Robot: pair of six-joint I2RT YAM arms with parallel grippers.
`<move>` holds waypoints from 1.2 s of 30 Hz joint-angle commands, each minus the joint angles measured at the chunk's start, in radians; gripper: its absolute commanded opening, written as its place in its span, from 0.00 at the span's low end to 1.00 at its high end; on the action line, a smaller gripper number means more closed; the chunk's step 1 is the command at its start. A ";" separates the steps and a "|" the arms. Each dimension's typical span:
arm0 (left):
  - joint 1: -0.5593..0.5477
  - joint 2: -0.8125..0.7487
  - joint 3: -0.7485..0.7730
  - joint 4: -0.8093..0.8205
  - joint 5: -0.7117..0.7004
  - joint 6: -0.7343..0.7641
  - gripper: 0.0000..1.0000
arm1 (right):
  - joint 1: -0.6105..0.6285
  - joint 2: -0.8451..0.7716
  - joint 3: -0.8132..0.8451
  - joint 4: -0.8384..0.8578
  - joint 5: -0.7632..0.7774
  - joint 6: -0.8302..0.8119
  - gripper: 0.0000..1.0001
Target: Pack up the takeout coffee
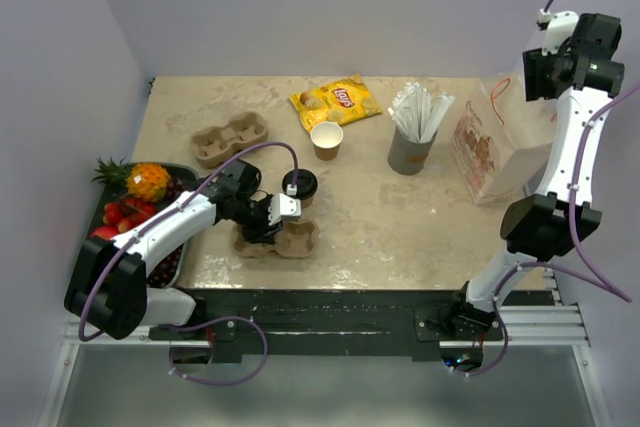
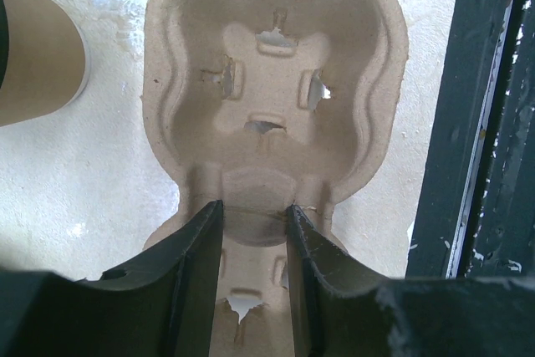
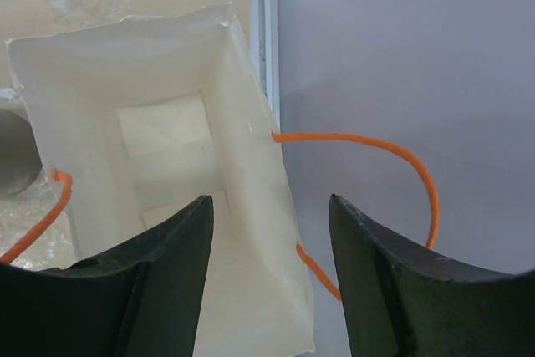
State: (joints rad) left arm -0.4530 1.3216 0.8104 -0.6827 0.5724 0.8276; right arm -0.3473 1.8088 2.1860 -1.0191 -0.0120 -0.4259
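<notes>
The takeout coffee (image 1: pixel 299 185), a tan paper cup with a black lid, stands just beyond a pulp two-cup carrier (image 1: pixel 290 240). Its tan side (image 2: pixel 33 56) fills the left wrist view's upper left corner. My left gripper (image 1: pixel 272 217) is down on that carrier (image 2: pixel 276 81), and its jaws (image 2: pixel 255 205) are closed on the raised middle bridge between the two wells. A second tan cup (image 1: pixel 326 139) stands open, without a lid, farther back. My right gripper (image 1: pixel 537 72) hangs high over a white bag (image 1: pixel 500 142). Its jaws (image 3: pixel 272 202) are open, straddling the bag's right wall (image 3: pixel 251 173) without touching it.
The bag has orange cord handles (image 3: pixel 376 152). A spare carrier (image 1: pixel 228 139) lies back left, with a yellow chips bag (image 1: pixel 335 99) behind the cups. A grey cup of wrapped straws (image 1: pixel 412 147) stands left of the bag. A fruit tray (image 1: pixel 135 207) lines the left edge.
</notes>
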 commanded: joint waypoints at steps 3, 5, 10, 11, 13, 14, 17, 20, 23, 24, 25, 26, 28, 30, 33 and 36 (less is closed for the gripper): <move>-0.004 -0.021 -0.001 0.041 0.046 -0.015 0.12 | -0.002 0.057 -0.008 -0.019 0.010 -0.048 0.61; -0.006 -0.021 -0.001 0.043 0.049 -0.018 0.12 | -0.004 0.070 -0.025 -0.006 0.010 -0.065 0.62; -0.004 -0.013 0.001 0.043 0.049 -0.019 0.12 | -0.002 0.086 -0.042 0.030 0.010 -0.091 0.61; -0.006 -0.013 0.001 0.043 0.050 -0.022 0.12 | -0.004 0.090 -0.042 0.036 0.010 -0.091 0.61; -0.006 -0.010 0.003 0.044 0.049 -0.021 0.12 | -0.002 0.089 -0.045 0.034 0.010 -0.096 0.59; -0.007 -0.010 0.001 0.046 0.050 -0.022 0.12 | -0.002 0.086 -0.043 0.028 0.010 -0.094 0.59; -0.007 -0.009 0.001 0.045 0.055 -0.031 0.13 | -0.002 0.080 -0.003 -0.050 -0.052 -0.086 0.58; -0.007 -0.004 -0.001 0.045 0.058 -0.028 0.13 | 0.001 0.018 -0.035 -0.069 -0.128 -0.089 0.58; -0.007 0.008 0.001 0.044 0.060 -0.022 0.13 | 0.002 -0.046 -0.115 -0.032 -0.114 -0.071 0.57; -0.007 0.013 0.003 0.041 0.061 -0.021 0.13 | 0.002 -0.054 -0.133 -0.027 -0.106 -0.068 0.57; -0.007 0.017 0.007 0.041 0.063 -0.019 0.13 | 0.002 -0.054 -0.162 -0.024 -0.094 -0.067 0.54; -0.007 0.028 0.010 0.040 0.064 -0.013 0.13 | 0.001 -0.055 -0.176 -0.022 -0.089 -0.068 0.52; -0.009 0.037 0.021 0.035 0.064 -0.008 0.13 | 0.002 -0.055 -0.201 -0.012 -0.085 -0.068 0.47; -0.010 0.047 0.032 0.028 0.063 -0.001 0.13 | 0.002 -0.057 -0.197 -0.010 -0.091 -0.062 0.43; -0.015 0.053 0.035 0.028 0.061 -0.001 0.13 | 0.002 -0.066 -0.183 0.002 -0.102 -0.053 0.38; -0.018 0.060 0.032 0.029 0.060 -0.005 0.13 | 0.002 -0.055 -0.180 0.001 -0.085 -0.054 0.38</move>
State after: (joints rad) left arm -0.4606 1.3746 0.8097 -0.6712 0.5953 0.8043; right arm -0.3470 1.7622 2.0018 -1.0451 -0.0963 -0.4946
